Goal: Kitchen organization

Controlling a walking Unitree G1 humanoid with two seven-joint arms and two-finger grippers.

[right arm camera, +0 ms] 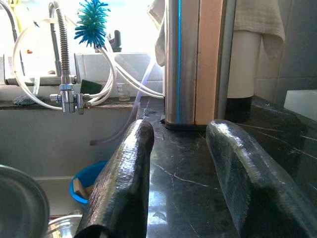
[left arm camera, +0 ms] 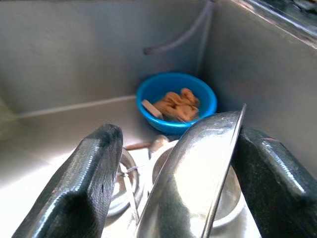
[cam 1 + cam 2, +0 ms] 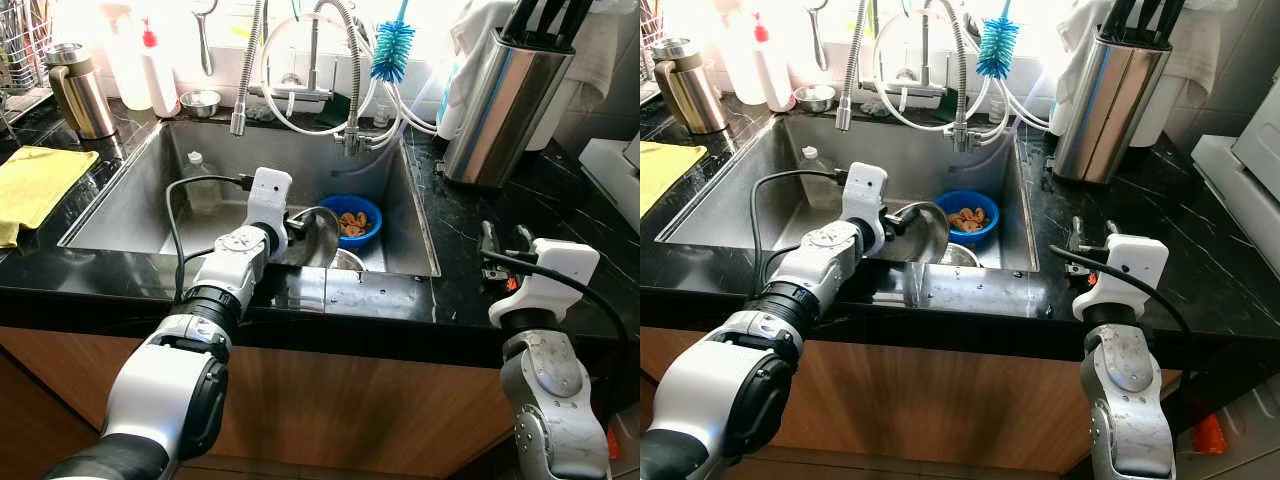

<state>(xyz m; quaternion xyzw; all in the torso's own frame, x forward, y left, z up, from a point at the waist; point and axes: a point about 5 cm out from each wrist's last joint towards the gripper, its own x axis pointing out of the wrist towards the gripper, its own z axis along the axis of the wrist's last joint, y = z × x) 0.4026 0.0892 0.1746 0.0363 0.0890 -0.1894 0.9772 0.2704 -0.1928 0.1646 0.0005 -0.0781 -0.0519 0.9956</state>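
In the sink (image 3: pixel 130 215), your left gripper (image 2: pixel 174 188) had its jaws around a steel bowl (image 3: pixel 312 238); your right gripper (image 1: pixel 181 181) waited, jaws apart and empty, over the tabletop (image 3: pixel 470 250). The blue bowl (image 3: pixel 351 220) was still left there.

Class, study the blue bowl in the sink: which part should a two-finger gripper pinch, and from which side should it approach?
Pinch the rim of the blue bowl, one finger inside, one outside, coming from above. It sits upright and open-topped deep in the sink, near the far right corner wall, so a sideways approach looks blocked. Take the near-left rim, likely the freest, keeping clear of the food inside.
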